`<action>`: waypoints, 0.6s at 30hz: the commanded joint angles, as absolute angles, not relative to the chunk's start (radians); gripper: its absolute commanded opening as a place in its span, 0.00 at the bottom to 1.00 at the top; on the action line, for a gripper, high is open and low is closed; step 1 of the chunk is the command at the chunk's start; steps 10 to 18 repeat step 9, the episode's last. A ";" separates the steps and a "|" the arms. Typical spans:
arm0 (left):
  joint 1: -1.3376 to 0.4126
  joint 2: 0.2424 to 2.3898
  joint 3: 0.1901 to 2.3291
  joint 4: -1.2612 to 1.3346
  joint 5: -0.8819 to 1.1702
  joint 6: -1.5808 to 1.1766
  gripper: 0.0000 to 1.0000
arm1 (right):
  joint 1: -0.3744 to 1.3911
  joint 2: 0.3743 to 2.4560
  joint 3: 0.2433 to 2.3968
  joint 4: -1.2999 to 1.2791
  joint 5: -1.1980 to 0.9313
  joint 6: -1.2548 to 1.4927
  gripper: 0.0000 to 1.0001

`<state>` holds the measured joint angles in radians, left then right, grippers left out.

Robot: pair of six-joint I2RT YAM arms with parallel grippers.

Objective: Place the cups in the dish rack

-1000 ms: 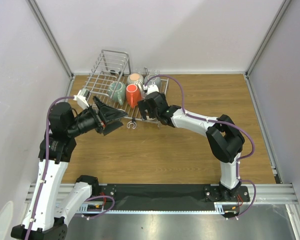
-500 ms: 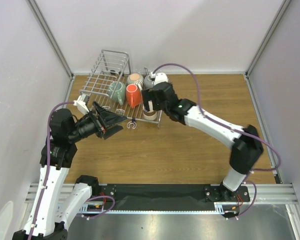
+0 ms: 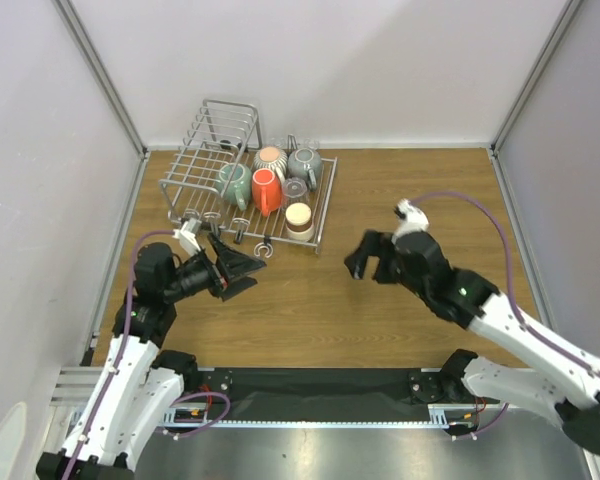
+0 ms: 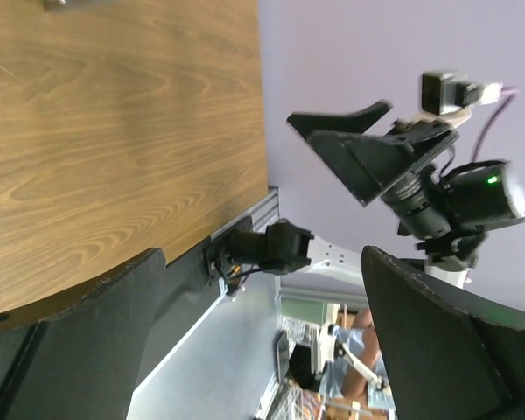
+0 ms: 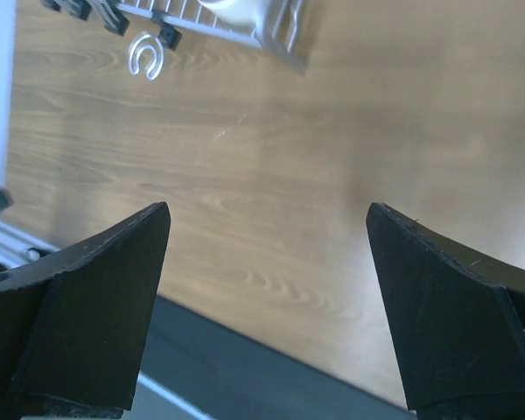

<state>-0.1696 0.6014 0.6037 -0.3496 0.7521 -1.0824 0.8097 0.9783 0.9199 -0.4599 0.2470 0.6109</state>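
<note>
The silver wire dish rack point(image 3: 326, 200) stands at the far left of the table. In it sit a teal mug point(image 3: 234, 181), an orange-red mug point(image 3: 266, 190), a ribbed peach cup point(image 3: 270, 158), a grey mug point(image 3: 305, 163), a clear glass point(image 3: 295, 188) and a cream-beige cup point(image 3: 299, 219). My left gripper point(image 3: 242, 272) is open and empty, in front of the rack's left end. My right gripper point(image 3: 368, 262) is open and empty over bare table, right of the rack. The right wrist view shows the rack's corner point(image 5: 284, 44) and the cream cup point(image 5: 236, 10) at its top edge.
A small C-shaped metal hook point(image 3: 261, 249) is clipped to the front edge of the rack; it also shows in the right wrist view point(image 5: 144, 54). The left wrist view looks across the table point(image 4: 114, 131) at the right arm's open gripper point(image 4: 367, 149). Grey walls enclose the table.
My right gripper has left the cream-beige cup in the rack and drawn back to the right and nearer. My left arm has moved lower.
</note>
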 commanded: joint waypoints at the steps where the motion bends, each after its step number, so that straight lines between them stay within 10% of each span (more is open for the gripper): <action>1: -0.205 0.585 0.534 -0.172 0.775 -1.106 1.00 | 0.790 0.821 0.768 -0.456 0.253 0.846 1.00; 9: -0.230 0.434 0.249 0.351 0.799 -1.360 1.00 | 0.765 0.516 0.528 -0.394 0.193 1.040 1.00; 18: -0.230 0.434 0.249 0.351 0.799 -1.360 1.00 | 0.765 0.516 0.528 -0.394 0.193 1.040 1.00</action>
